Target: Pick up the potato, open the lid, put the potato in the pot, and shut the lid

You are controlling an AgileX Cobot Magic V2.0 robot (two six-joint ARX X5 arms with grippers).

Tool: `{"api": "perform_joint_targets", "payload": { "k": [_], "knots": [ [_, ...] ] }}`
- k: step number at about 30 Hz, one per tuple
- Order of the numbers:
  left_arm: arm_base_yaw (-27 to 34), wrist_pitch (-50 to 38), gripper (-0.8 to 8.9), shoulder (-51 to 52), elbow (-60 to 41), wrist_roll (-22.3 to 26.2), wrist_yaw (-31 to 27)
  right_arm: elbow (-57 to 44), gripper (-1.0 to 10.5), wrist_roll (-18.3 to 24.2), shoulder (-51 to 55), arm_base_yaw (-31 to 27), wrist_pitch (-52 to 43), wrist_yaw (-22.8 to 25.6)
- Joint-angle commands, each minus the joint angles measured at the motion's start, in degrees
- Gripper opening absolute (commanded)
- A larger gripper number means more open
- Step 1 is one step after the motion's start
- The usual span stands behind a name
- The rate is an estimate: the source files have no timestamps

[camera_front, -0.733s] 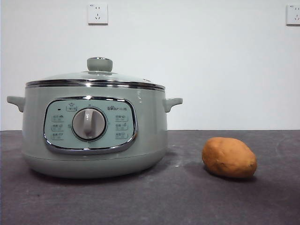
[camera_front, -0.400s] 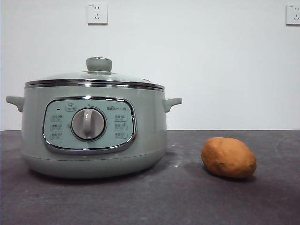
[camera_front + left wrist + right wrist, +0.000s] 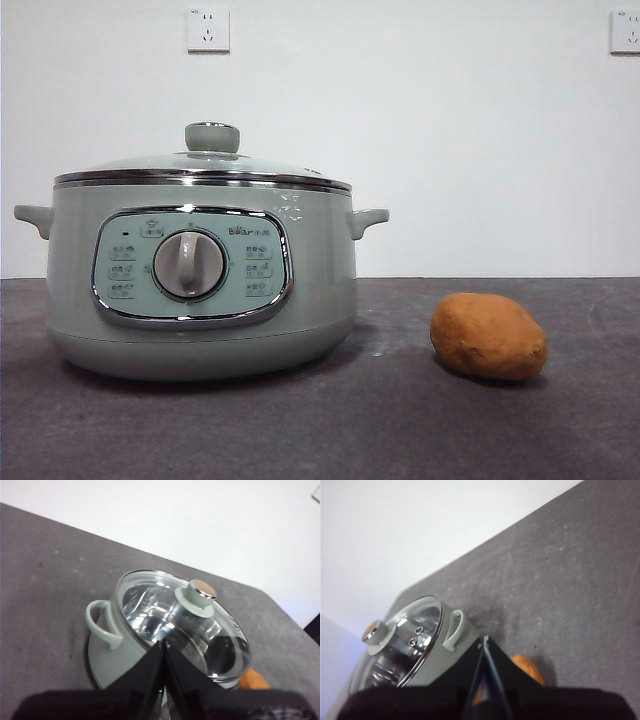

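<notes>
The pale sage-green pot [image 3: 200,290] stands at the left of the dark table, with the glass lid [image 3: 205,165] and its green knob [image 3: 212,137] closed on it. The orange-brown potato [image 3: 489,336] lies on the table to the pot's right. My left gripper [image 3: 164,647] is shut and empty, held short of the pot [image 3: 115,650], on the near side. My right gripper [image 3: 485,642] is shut and empty, held short of the potato [image 3: 527,670], which its jaws partly hide. No gripper shows in the front view.
The dark grey table [image 3: 400,420] runs back to a white wall with two sockets [image 3: 208,29]. Bare table lies between the pot and the potato and in front of both.
</notes>
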State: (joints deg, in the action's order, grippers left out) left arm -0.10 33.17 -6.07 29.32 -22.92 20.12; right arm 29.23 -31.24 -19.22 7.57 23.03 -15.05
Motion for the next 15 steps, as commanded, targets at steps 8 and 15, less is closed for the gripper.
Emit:
{"api": "perform_joint_targets", "payload": {
  "k": [8, 15],
  "knots": [
    [0.1, 10.9, -0.04, -12.2, 14.9, 14.4, 1.3, 21.2, 0.0, 18.0, -15.4, 0.0, 16.7, -0.2],
    [0.1, 15.0, 2.45, -20.4, 21.2, 17.2, 1.4, 28.6, 1.6, 23.8, -22.2, 0.0, 23.9, -0.1]
  ]
}}
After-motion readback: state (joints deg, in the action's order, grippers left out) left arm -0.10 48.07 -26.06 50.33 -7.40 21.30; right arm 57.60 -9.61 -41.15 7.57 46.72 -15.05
